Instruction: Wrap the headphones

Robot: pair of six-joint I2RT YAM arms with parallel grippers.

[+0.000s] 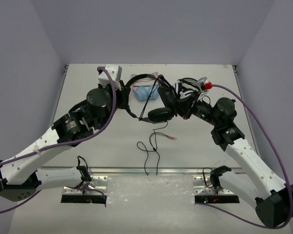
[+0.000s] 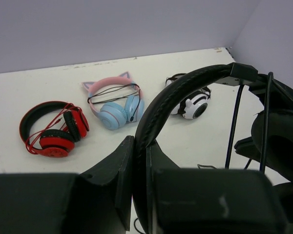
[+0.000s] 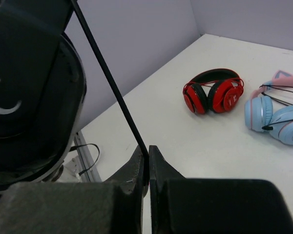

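- Currently mid-wrap: the headphones (image 1: 160,115) hang clear of the counter (image 1: 219,146), held between the two arms toward the far middle.
- Left tool (image 2: 139,146) is pressed together on the headband (image 2: 185,85).
- Right tool (image 3: 147,157) pinches the thin cable (image 3: 107,78), which runs taut up past the ear cup (image 3: 34,97).
- The slack tail, ending in the plug (image 1: 172,138), trails on the counter toward the near edge.
- Judgement: the next move calls for the right tool to carry the cable round the headphones while the left holds steady. The line should stay tensioned and the tail free of snags.
- Unclear: how many turns are already on. From above, both tool tips are lost among black parts, and I cannot make out a second cup. The near cup is blurred and cropped in the right wrist view.
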